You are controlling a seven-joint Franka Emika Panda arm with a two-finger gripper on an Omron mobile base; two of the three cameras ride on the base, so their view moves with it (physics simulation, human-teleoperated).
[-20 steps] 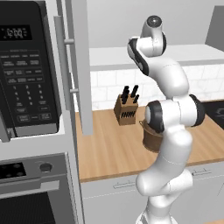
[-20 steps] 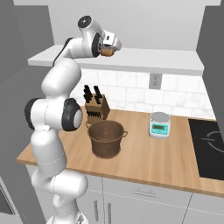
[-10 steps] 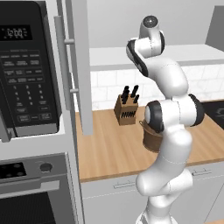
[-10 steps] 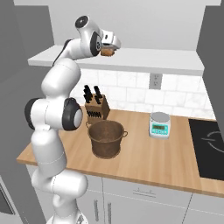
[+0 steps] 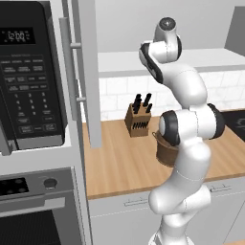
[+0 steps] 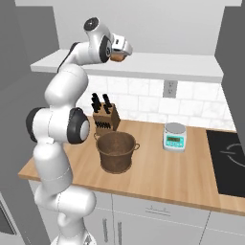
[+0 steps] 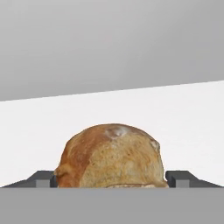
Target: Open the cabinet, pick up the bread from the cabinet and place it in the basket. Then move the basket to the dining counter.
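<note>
hand view: bread [image 7: 111, 155] between wide-spread fingers [image 7: 181, 178], grip unclear | right base view: basket [image 6: 115, 151] on worktop

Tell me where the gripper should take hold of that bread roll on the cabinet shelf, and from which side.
Grip the bread across its widest middle, coming in level from the open front of the shelf. It is a low dome lying flat, and the fingertips already flank its two sides, so closing there looks likely to catch it squarely.
</note>
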